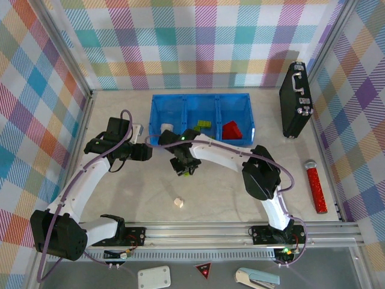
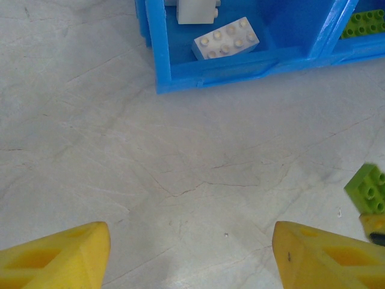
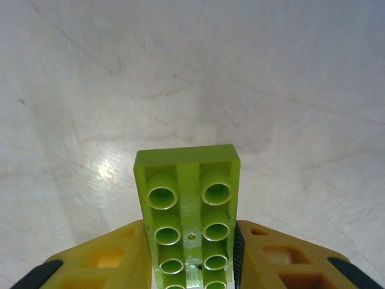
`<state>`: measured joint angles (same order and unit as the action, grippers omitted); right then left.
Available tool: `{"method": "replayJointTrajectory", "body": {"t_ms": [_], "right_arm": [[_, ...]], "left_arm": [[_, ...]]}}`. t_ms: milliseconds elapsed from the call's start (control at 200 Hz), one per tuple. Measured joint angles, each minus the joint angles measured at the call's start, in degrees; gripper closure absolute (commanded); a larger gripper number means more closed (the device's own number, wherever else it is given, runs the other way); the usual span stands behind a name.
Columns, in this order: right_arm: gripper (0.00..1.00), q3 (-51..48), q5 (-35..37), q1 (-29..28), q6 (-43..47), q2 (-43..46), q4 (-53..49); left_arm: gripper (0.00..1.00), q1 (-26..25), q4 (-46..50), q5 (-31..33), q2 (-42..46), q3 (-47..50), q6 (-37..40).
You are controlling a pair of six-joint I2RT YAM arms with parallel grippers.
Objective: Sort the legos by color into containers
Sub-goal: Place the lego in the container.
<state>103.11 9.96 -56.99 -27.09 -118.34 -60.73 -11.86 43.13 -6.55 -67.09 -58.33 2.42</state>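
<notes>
- Lime brick (image 3: pixel 187 211) sits closest in the right wrist view, two studs wide, hollow studs toward the lens.
- right gripper (image 3: pixel 191 256) is clamped on its long sides, yellow fingers (image 3: pixel 108 262) touching it; pale table (image 3: pixel 271 72) behind. Cannot tell if the brick touches the table.
- Left wrist view: left gripper (image 2: pixel 192 256) has its jaws wide apart with nothing between, over bare table.
- blue tray (image 2: pixel 210 72) corner lies ahead; a cream brick (image 2: pixel 225 39) lies flat in the end compartment, lime bricks (image 2: pixel 364 23) in the next one. The held lime brick shows at the right edge.
- Top view: the tray sits far-middle on the table, cream in the left compartment, lime in the middle, red bricks (image 1: pixel 232 129) in the right.
- The right gripper with its brick is just in front of the tray; the left gripper is beside it, near the tray's left corner.
- loose cream brick (image 1: pixel 178 203) lies alone, well apart from the tray, nearer the bases.
- black case (image 1: pixel 296 99) and red tube (image 1: pixel 316 186) lie at the right.
</notes>
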Motion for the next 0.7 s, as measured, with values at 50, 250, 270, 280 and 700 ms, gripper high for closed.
{"method": "replayJointTrajectory", "body": {"t_ms": [50,250,270,280,700], "right_arm": [[0.64,1.7,0.0,1.2,0.2,-0.1,-0.6],[0.66,7.7,0.0,6.4,0.6,-1.0,-3.0],[0.66,8.2,0.0,7.0,0.6,-1.2,-3.3],[0.67,8.4,0.0,7.3,0.6,-1.4,-3.4],[0.68,21.1,1.5,18.1,0.6,-10.6,-7.9]], "left_arm": [[0.29,0.0,0.0,0.0,0.0,0.0,0.0],[0.29,0.0,0.0,0.0,0.0,0.0,0.0],[0.29,0.0,0.0,0.0,0.0,0.0,0.0],[0.29,0.0,0.0,0.0,0.0,0.0,0.0],[0.3,0.0,0.0,0.0,-0.1,0.0,0.0]]}}
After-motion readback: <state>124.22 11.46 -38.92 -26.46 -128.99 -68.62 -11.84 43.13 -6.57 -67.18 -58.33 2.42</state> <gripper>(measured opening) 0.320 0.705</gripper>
